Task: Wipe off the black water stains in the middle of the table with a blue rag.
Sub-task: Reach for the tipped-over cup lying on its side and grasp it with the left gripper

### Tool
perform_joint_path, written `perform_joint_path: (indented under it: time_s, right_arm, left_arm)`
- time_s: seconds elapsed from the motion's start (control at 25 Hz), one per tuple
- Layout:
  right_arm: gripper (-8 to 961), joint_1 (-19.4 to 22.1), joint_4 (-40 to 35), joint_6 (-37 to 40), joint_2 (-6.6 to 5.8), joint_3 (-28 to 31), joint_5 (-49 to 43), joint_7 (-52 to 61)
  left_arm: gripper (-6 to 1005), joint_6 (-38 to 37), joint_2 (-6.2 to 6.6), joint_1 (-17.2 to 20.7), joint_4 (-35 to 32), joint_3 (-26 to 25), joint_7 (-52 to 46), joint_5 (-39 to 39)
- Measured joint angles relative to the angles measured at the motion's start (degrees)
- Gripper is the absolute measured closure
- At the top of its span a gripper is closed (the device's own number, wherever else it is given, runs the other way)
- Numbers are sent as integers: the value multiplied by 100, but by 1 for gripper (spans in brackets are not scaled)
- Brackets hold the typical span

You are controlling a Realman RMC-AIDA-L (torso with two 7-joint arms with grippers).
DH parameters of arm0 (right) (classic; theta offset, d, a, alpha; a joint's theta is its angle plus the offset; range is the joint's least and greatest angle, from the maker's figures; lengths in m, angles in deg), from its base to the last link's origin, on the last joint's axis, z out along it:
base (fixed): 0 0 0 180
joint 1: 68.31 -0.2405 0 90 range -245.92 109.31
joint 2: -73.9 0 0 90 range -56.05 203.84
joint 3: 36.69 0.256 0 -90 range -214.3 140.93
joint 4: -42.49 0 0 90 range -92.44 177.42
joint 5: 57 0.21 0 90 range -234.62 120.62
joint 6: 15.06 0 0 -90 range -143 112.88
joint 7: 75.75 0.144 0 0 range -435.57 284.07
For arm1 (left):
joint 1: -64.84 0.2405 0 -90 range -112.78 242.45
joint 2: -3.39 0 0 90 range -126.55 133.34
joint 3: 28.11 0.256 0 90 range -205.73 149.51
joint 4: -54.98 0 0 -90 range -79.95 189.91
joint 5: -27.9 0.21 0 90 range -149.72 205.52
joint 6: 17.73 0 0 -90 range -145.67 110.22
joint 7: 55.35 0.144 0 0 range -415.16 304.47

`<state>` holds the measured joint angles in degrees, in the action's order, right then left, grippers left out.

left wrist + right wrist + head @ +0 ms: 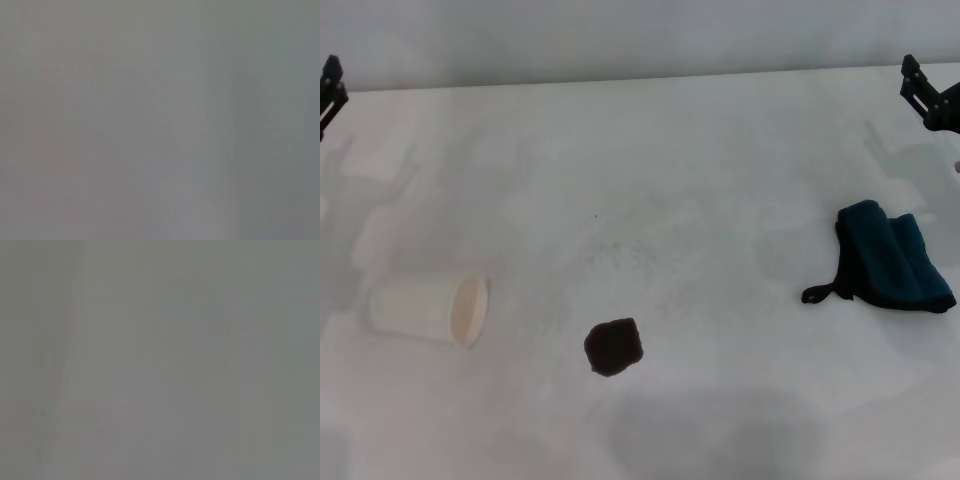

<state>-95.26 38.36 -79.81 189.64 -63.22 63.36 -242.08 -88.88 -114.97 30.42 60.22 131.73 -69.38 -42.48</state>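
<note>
The black water stain (613,347) is a small dark roundish blot near the front middle of the white table (700,180). The blue rag (892,259) lies folded at the right side, its black loop pointing toward the middle. My left gripper (330,90) shows only partly at the far left edge, raised and far from the stain. My right gripper (927,95) shows only partly at the far right edge, behind the rag and apart from it. Both wrist views show only plain grey.
A white paper cup (430,310) lies on its side at the left, its mouth facing the stain. Faint grey specks (610,250) mark the table's middle. The table's back edge runs along the top.
</note>
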Motion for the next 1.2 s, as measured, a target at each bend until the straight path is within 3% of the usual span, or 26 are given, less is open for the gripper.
perform_joint_path:
  time_s: [0.6, 1.2]
  right_arm:
    - [169, 100, 28, -199, -3, 21, 12, 13]
    - [169, 154, 26, -385, 1, 1, 17, 13]
  left_arm:
    - [120, 154, -11, -392, 312, 12, -458, 441]
    - [120, 127, -39, -383, 284, 12, -484, 428]
